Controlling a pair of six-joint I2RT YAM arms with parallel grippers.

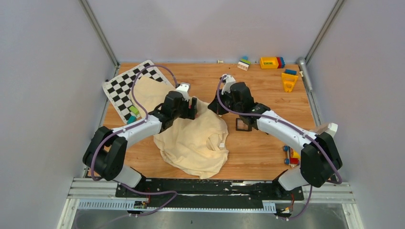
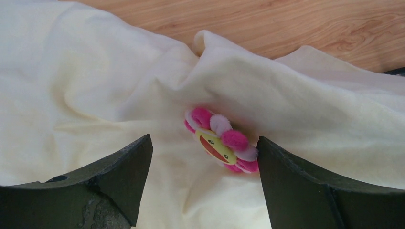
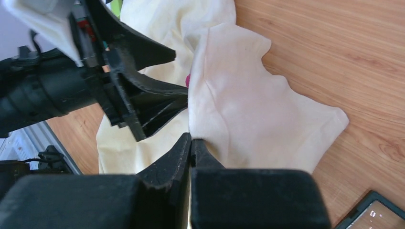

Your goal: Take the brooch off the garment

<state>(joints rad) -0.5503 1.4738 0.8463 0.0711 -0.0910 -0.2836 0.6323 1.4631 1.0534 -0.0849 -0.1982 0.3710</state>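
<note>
The garment (image 1: 196, 138) is a cream cloth crumpled on the wooden table. The brooch (image 2: 220, 145), a pink flower with a yellow smiling centre, sits pinned on it below a fold. My left gripper (image 2: 204, 140) is open, its fingers on either side of the brooch, the right finger touching the petals. My right gripper (image 3: 191, 139) is shut on a fold of the garment (image 3: 248, 109), close beside the left gripper (image 3: 180, 74). A sliver of the pink brooch (image 3: 187, 80) shows there. In the top view both grippers (image 1: 193, 107) (image 1: 212, 107) meet at the cloth's far edge and the brooch is hidden.
A checkerboard mat (image 1: 126, 86) lies at the back left under the cloth, with small green blocks (image 1: 133, 111) on it. A small black square frame (image 1: 243, 124) lies right of the cloth. Toy blocks (image 1: 272, 62) sit at the back right, and a toy (image 1: 291, 155) by the right arm.
</note>
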